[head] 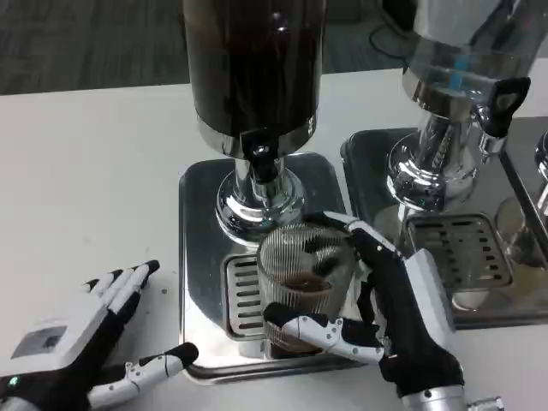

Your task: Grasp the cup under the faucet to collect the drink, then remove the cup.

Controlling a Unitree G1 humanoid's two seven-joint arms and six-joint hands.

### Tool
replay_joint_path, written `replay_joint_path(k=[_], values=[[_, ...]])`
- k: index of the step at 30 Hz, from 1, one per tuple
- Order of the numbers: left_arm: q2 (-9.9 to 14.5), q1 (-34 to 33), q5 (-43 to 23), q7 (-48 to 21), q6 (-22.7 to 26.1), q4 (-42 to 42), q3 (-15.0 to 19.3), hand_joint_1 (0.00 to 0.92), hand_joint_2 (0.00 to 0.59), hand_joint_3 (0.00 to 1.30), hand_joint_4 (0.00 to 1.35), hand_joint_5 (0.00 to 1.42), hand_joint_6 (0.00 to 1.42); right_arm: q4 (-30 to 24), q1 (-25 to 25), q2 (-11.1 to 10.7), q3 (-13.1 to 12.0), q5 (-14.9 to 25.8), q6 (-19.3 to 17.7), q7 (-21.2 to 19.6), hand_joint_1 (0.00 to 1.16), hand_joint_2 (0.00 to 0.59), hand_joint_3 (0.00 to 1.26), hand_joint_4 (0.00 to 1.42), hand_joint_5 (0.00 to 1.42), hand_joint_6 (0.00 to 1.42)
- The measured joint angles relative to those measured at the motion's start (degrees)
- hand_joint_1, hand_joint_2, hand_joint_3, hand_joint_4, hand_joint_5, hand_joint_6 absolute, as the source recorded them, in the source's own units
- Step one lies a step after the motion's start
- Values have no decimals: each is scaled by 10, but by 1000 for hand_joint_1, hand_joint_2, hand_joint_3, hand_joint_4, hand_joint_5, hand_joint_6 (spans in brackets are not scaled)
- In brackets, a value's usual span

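One ribbed clear cup [304, 278] is held in the air above a steel drip tray [201, 257], in front and to the right of the faucet [259, 158] of a dark-filled dispenser [254, 64]. Its fluted wall is transparent; a shallow dark layer appears to lie low inside, though reflections make the level hard to judge. The right hand [390, 300] grasps the cup from the robot's right side, thumb across the near wall and fingers wrapped round the far side. The left hand [81, 351] rests released on the white table [86, 171], fingers apart, near the tray's front left corner and holding nothing. Risks from here, as a judgement: glossy ribbed glass offers a slippery hold, so a loose grasp could let the cup rotate or slide as it is carried; drawing it away too steeply could tip liquid over the rim; moving it back could knock the rim against the faucet behind it; and removal while the stream may be running would spill drink onto the grate. A second dispenser [462, 77] with its own tray [377, 167] stands just beside, on the robot's right, limiting the room for a sideways exit.
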Motion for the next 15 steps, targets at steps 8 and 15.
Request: replay_joint_path(k=[8, 15], values=[[2, 30, -3, 20, -1, -39, 3, 0, 99, 0, 0, 0, 0, -89, 63, -20, 1, 32, -14, 52, 913, 159, 498, 735, 1008, 1386], [-3, 119, 39, 119, -19, -113, 28, 0, 101, 0, 0, 0, 0, -154, 98, -32, 1, 38, -18, 91, 906, 157, 502, 735, 1008, 1386]])
